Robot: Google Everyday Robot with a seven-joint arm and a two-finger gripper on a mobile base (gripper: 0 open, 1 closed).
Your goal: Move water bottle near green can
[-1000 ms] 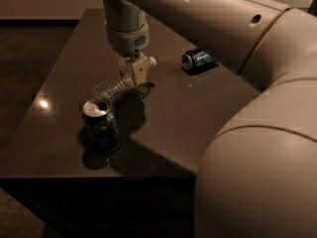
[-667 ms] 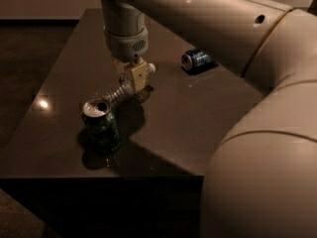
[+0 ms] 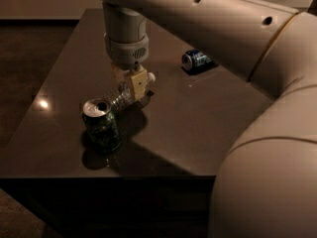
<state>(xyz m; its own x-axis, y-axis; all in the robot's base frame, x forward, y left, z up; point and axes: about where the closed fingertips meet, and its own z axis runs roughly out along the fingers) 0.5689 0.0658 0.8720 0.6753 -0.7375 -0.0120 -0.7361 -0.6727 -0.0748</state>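
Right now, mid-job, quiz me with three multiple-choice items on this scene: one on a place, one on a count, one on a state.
1. Where is the gripper?
A) on the water bottle, close beside the green can
B) above the table's far right corner
C) off the table's left edge

2. How many cans are on the table?
A) one
B) two
C) three

3. How does the blue can sit?
A) upright
B) on its side
C) stacked on the green can

Answers:
1 A: the gripper is opening at the water bottle, which lies with one end by the green can's top.
2 B: only the green can and the blue can show.
3 B: its silver end faces sideways, while the green can stands upright.
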